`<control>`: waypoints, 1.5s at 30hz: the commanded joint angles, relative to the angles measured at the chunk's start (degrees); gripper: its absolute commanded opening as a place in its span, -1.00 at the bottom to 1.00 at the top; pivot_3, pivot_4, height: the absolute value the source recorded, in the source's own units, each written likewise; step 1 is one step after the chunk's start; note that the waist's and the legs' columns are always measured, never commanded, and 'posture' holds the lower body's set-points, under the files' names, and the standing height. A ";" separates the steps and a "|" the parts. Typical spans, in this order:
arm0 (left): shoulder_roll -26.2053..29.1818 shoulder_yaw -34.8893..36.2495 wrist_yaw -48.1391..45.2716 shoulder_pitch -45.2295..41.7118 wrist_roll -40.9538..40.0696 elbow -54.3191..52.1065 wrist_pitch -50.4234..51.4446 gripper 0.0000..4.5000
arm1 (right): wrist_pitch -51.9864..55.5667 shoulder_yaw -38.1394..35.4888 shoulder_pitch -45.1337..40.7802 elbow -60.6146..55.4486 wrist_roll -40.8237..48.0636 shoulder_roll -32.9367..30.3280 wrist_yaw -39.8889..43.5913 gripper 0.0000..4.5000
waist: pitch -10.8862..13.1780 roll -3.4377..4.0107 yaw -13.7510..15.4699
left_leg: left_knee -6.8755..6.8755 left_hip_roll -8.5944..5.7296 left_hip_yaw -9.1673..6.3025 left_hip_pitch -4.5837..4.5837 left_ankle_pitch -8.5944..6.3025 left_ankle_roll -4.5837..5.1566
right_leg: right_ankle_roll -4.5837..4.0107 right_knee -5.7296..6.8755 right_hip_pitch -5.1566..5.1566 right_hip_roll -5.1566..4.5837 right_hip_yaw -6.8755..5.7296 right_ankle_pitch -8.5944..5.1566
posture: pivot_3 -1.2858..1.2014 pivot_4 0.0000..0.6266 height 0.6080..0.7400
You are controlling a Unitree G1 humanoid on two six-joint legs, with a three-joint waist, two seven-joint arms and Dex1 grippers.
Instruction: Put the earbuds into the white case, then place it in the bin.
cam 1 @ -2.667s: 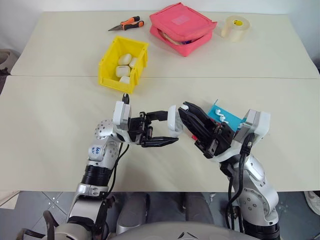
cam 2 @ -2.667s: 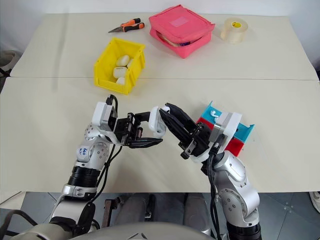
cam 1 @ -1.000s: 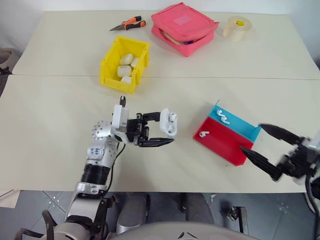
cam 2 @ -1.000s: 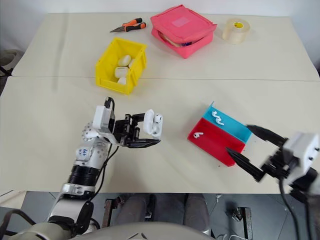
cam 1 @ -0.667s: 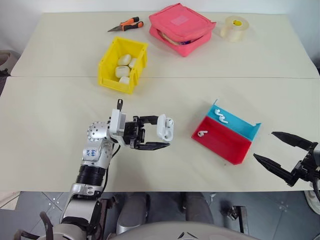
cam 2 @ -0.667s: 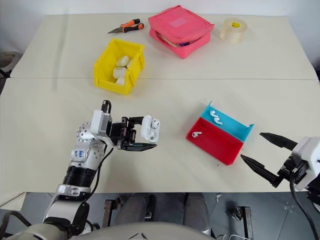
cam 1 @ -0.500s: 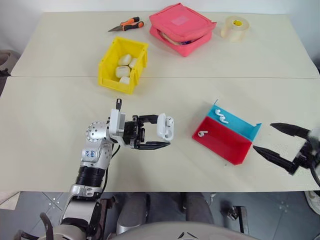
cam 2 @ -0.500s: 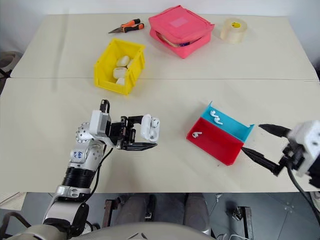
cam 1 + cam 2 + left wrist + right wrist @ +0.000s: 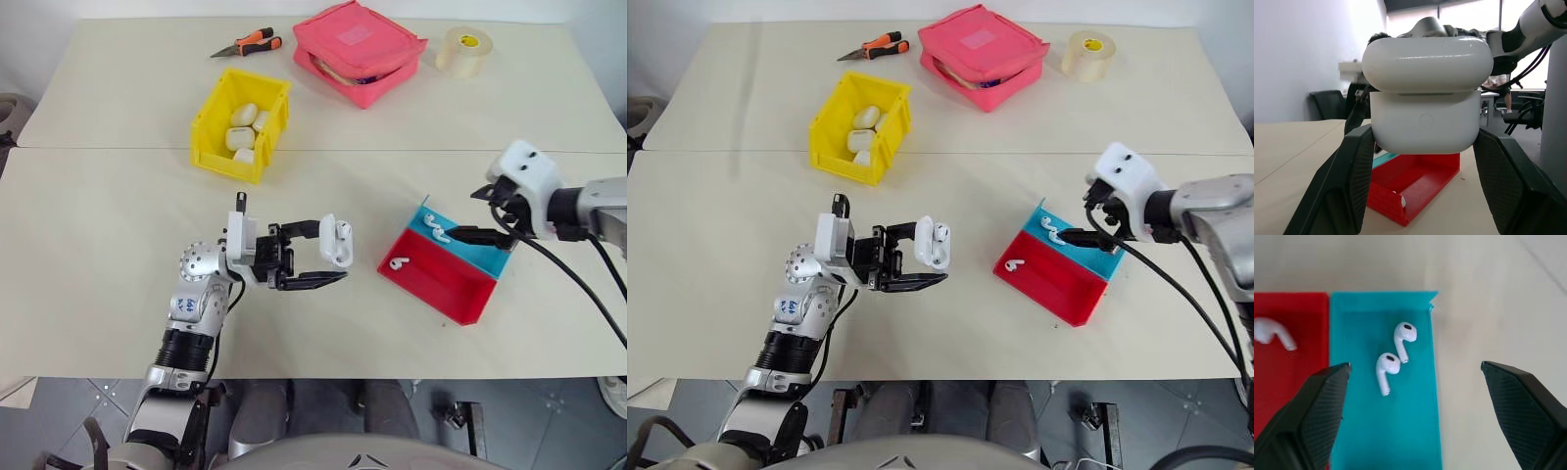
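L grip (image 9: 328, 262) pinching white case (image 9: 336, 241) | R grip (image 9: 1410, 396) spread | R wrist: two earbuds (image 9: 1396, 350) in teal.

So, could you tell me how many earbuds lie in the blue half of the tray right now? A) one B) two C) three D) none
B: the right wrist view shows two earbuds side by side on the blue half, with a third on the red half.

Glossy smooth white plastic case (image 9: 1426, 95) and earbuds (image 9: 1396, 351); matt textured black fingers (image 9: 1354, 183); plastic tray (image 9: 1383, 431) and yellow bin (image 9: 212, 127); pink cloth pouch (image 9: 358, 49); matt table (image 9: 98, 225)
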 commanded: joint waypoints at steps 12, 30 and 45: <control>-0.12 -0.22 2.88 1.83 -0.04 -4.18 -1.03 0.21 | -10.72 9.05 -8.58 12.20 -14.81 5.76 11.72 0.81 | 0.00 0.01 0.02 | 0.32 0.05 -0.05 -0.21 0.01 -0.02 | 0.07 0.10 -0.05 0.01 -0.16 0.04 | 0.03 -0.52 1.00; -0.22 -0.35 3.25 1.32 -0.31 -3.76 -1.10 0.21 | -11.84 8.35 -6.75 10.79 -18.56 7.39 15.34 -0.20 | -0.01 0.02 -0.03 | 0.43 0.05 -0.08 -0.23 0.00 -0.04 | 0.07 0.13 -0.04 0.01 -0.18 0.04 | 0.03 -0.52 1.00; 0.20 -0.03 3.65 0.97 -0.41 -4.17 -0.76 0.21 | -16.83 9.08 -5.32 11.96 -22.33 6.95 17.18 -0.20 | -0.01 0.02 0.01 | 0.49 0.05 -0.10 -0.22 0.00 -0.04 | 0.07 0.15 -0.01 0.01 -0.20 0.04 | 0.03 -0.52 1.00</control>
